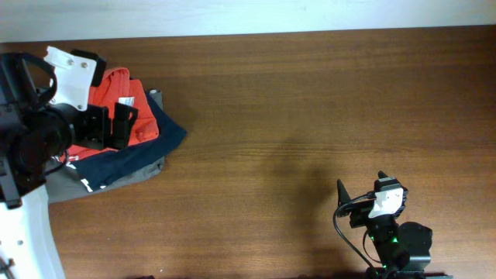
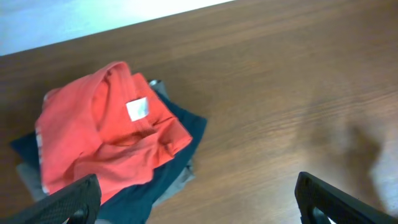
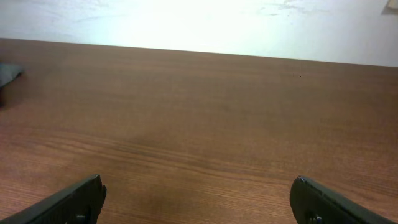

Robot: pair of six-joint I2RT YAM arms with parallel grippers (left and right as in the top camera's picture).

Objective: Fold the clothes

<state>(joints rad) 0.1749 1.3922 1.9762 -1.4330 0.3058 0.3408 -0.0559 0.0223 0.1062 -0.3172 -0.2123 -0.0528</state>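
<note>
The orange-red T-shirt [image 1: 116,97] lies crumpled on top of a clothes pile at the far left of the table; its white neck tag faces up. It shows almost fully in the left wrist view [image 2: 106,137]. My left gripper [image 1: 116,124] is open and empty, hovering over the pile, its fingers wide apart in the left wrist view [image 2: 196,202]. My right gripper [image 1: 360,190] is open and empty near the front right of the table, over bare wood in the right wrist view [image 3: 196,202].
A navy blue garment [image 1: 147,143] lies under the T-shirt, and a grey garment [image 1: 93,182] is at the bottom of the pile. The table's far edge meets a white wall [image 1: 248,15]. Bare brown wood [image 1: 310,116] spans the middle and right.
</note>
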